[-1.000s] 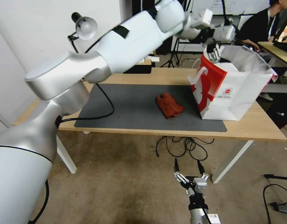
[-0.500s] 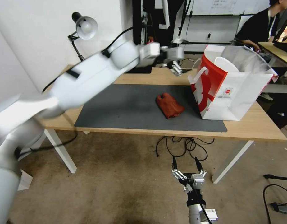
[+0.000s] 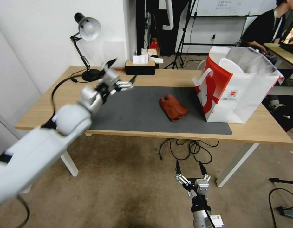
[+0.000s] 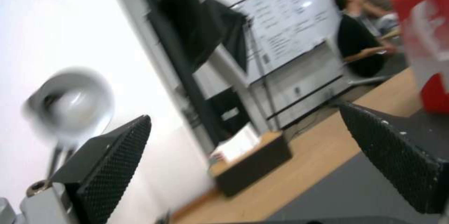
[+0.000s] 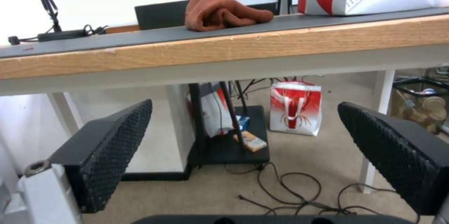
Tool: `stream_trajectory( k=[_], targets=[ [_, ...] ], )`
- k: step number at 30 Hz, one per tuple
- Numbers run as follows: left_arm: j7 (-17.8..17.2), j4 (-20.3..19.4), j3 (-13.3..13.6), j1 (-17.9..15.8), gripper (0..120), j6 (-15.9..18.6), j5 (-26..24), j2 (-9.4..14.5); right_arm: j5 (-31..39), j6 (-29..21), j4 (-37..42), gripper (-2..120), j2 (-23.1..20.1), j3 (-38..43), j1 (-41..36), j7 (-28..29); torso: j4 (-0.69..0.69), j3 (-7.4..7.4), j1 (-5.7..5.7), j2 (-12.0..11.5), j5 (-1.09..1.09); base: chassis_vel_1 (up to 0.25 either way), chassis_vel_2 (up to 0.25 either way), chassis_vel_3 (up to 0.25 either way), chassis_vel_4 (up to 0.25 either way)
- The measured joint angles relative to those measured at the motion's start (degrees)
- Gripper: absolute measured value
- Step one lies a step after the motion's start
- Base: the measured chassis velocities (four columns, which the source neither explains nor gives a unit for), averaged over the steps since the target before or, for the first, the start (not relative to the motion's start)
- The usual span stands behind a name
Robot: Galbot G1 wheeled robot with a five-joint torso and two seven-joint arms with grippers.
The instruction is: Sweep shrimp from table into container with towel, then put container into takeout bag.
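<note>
Over the far-left part of the long light wood table, the empty left gripper hangs spread near the lamp, risking snagging its cord, while the white round plastic container sits inside the red-and-white takeout bag, the rust-brown towel lies on the mat, and the right gripper hangs open below.

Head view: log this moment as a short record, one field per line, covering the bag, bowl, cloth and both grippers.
bag: red-and-white takeout bag upright at the right end of the table, mouth open
bowl: white container inside the bag, rim showing
cloth: rust-brown towel crumpled on the dark mat, beside the bag
left gripper: open, empty, above the mat's far left part
right gripper: open, empty, low in front of the table
shrimp: none visible on the table
</note>
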Motion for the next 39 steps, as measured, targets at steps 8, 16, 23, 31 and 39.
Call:
stream_trajectory(
  k=[8, 16, 23, 31, 39],
  targets=[
    [-0.3, -2.1, -11.5, 20.2, 100, -3.7, 5.1, -6.8, 0.0, -0.2, 0.7, 100, -0.7, -0.1, -0.1, 0.1, 0.02, 0.01, 0.0, 0.0, -0.04, 0.0, 0.0, 0.0, 0.0],
    [0.4, 0.3, -18.9, 37.3, 100, -15.0, 8.9, -16.5, 0.3, -0.4, 1.7, 100, -1.6, 0.4, 0.1, 0.3, 0.0, 0.0, -0.01, 0.0, 0.01, 0.0, 0.0, 0.0, 0.0],
    [1.6, 3.5, -21.5, 43.6, 100, -21.5, 9.6, -20.6, 0.4, -1.0, 2.6, 100, -1.9, 0.6, -0.1, -0.1, 0.0, 0.01, -0.01, 0.0, -0.01, 0.0, 0.0, 0.0, 0.0],
    [2.8, 7.8, -21.7, 44.2, 100, -24.8, 9.6, -21.5, 1.0, -2.3, 4.0, 100, -2.5, 1.0, 0.0, -1.4, -0.01, 0.01, 0.01, 0.0, 0.0, 0.0, 0.0, 0.0, 0.0],
    [3.5, 7.9, -20.8, 43.0, 100, -24.0, 8.0, -21.4, 0.6, -4.8, 5.2, 100, -4.7, 2.5, -0.1, -2.4, -0.01, 0.01, 0.01, 0.0, 0.0, 0.0, 0.0, 0.0, 0.0]
  ],
)
